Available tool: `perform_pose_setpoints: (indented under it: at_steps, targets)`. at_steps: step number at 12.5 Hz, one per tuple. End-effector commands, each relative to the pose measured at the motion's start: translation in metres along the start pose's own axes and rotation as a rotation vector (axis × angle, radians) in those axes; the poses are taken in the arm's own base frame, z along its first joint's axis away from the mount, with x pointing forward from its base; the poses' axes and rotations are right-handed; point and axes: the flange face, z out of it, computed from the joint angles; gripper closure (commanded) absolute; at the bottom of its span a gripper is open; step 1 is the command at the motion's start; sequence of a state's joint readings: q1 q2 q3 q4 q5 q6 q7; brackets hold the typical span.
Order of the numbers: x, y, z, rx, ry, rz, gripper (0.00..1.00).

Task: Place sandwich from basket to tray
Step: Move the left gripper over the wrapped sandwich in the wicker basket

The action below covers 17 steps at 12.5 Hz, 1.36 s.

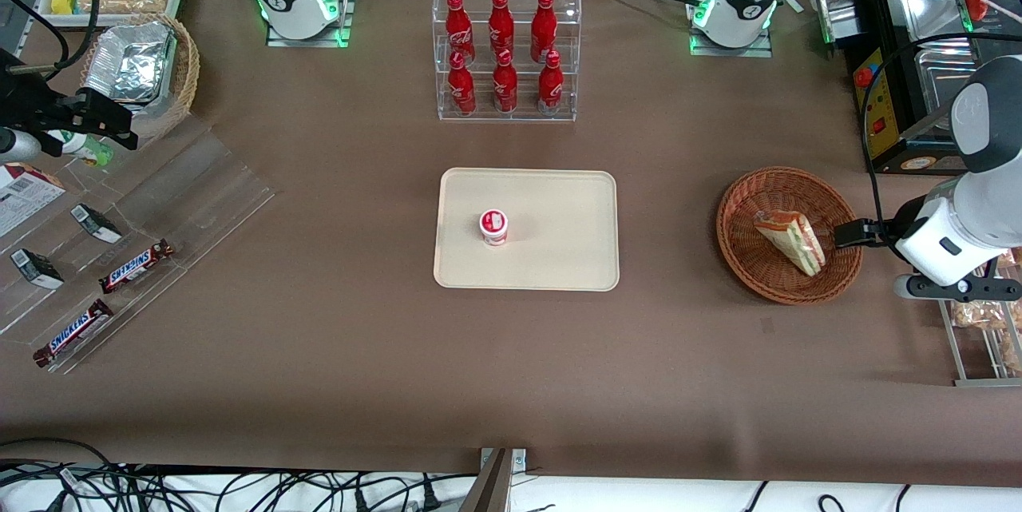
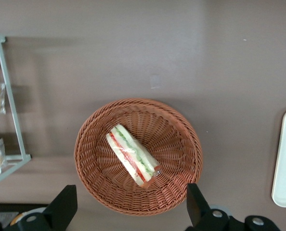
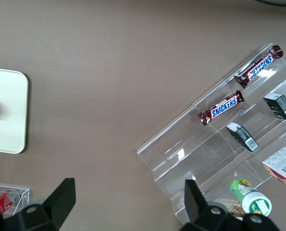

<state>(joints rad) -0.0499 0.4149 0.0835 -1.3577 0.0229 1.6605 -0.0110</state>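
The sandwich [image 1: 790, 240], a wrapped triangular wedge with green, pink and orange layers, lies in the round reddish-brown wicker basket [image 1: 746, 256]. Both show in the left wrist view, the sandwich [image 2: 133, 155] inside the basket [image 2: 92, 163]. My left gripper [image 1: 848, 235] hovers open and empty above the basket's rim, on the side toward the working arm's end of the table. Its fingers [image 2: 66, 207] are spread wide and well above the basket's edge, apart from the sandwich. The cream-beige tray [image 1: 559, 256] lies at the table's middle with a small red-and-white cup [image 1: 493, 226] on it. The tray's edge [image 2: 285, 163] shows in the wrist view.
A clear rack of red bottles [image 1: 505, 53] stands farther from the camera than the tray. A wire rack with bagged snacks [image 1: 986, 320] and a black machine [image 1: 902, 97] stand beside the working arm. A clear stepped display with Snickers bars [image 1: 136, 266] lies toward the parked arm's end.
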Motion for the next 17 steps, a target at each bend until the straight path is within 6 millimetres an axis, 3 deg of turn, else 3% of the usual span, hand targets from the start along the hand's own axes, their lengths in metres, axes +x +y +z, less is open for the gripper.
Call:
perform_pose_setpoints:
  at_steps: [1, 3, 4, 7, 12, 17]
  targets:
    - [0.005, -0.022, 0.024, 0.004, -0.037, -0.163, 0.0]
    - [0.017, -0.017, 0.052, 0.014, -0.032, -0.372, 0.0]
    - [0.019, -0.006, 0.071, 0.023, -0.024, -0.441, 0.0]
    - [0.018, 0.027, 0.098, 0.024, 0.015, -0.569, 0.0]
    - [-0.017, 0.031, 0.141, 0.143, 0.079, -0.516, 0.0]
    - [-0.063, 0.032, 0.192, 0.108, 0.151, -0.491, 0.0]
